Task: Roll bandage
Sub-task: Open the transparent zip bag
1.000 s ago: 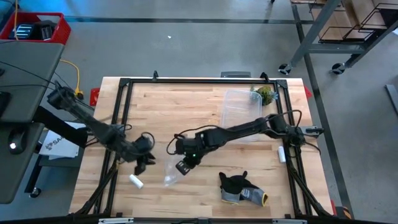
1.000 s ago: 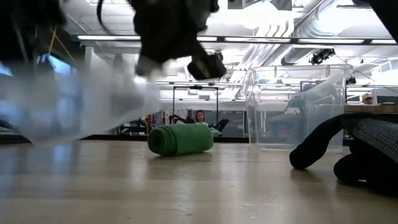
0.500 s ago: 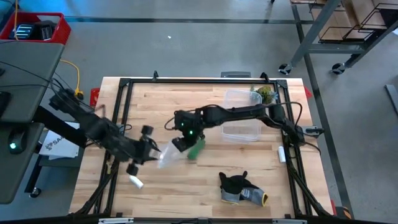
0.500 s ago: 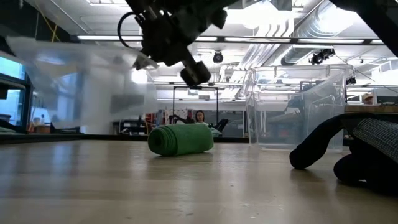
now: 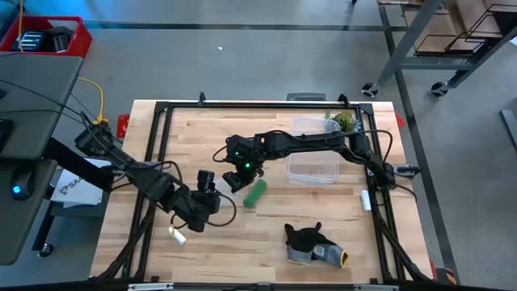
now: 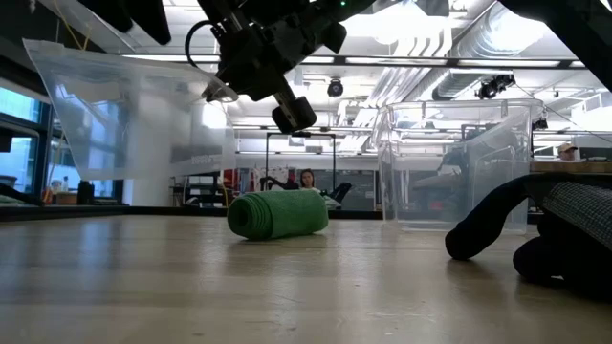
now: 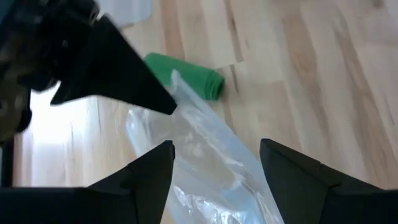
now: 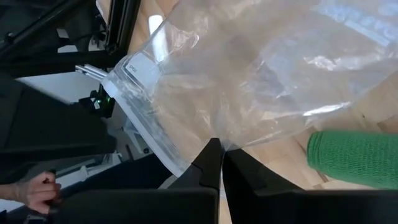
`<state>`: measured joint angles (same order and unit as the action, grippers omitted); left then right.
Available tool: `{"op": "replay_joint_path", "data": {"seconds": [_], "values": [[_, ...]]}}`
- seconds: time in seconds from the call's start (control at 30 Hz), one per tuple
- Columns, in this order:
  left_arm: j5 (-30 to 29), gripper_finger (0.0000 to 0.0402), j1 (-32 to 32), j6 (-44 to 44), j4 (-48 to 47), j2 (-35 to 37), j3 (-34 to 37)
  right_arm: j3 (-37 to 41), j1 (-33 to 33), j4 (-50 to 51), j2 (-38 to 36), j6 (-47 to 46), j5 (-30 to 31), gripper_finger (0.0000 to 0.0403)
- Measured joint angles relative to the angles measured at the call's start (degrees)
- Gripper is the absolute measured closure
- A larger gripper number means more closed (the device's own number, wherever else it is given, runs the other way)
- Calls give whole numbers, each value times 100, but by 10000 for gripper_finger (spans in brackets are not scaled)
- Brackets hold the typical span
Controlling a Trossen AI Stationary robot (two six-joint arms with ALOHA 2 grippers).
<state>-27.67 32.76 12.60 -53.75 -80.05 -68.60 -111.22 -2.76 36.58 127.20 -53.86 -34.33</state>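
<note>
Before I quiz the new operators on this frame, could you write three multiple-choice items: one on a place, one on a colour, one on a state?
1. Where does the bandage roll lie?
A. in the clear container
B. on the bare table
C. on the glove

2. What colour is it?
A. white
B. grey
C. green

3. How is the right gripper?
A. shut on the clear plastic bag
B. open
C. shut on the bandage

Answers: B, wood shows all around it; C, bright green in every view; A, its fingertips pinch the bag's edge.
</note>
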Motion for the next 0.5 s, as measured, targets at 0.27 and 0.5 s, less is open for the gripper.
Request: {"op": "replay_joint_path", "data": {"seconds": [0.27, 0.5], "values": [[88, 163, -95, 718, 340, 2, 186, -4, 0, 93, 2, 144, 46, 403], [6, 163, -143, 979, 859, -1, 576, -4, -26, 219, 5, 143, 71, 403]]}}
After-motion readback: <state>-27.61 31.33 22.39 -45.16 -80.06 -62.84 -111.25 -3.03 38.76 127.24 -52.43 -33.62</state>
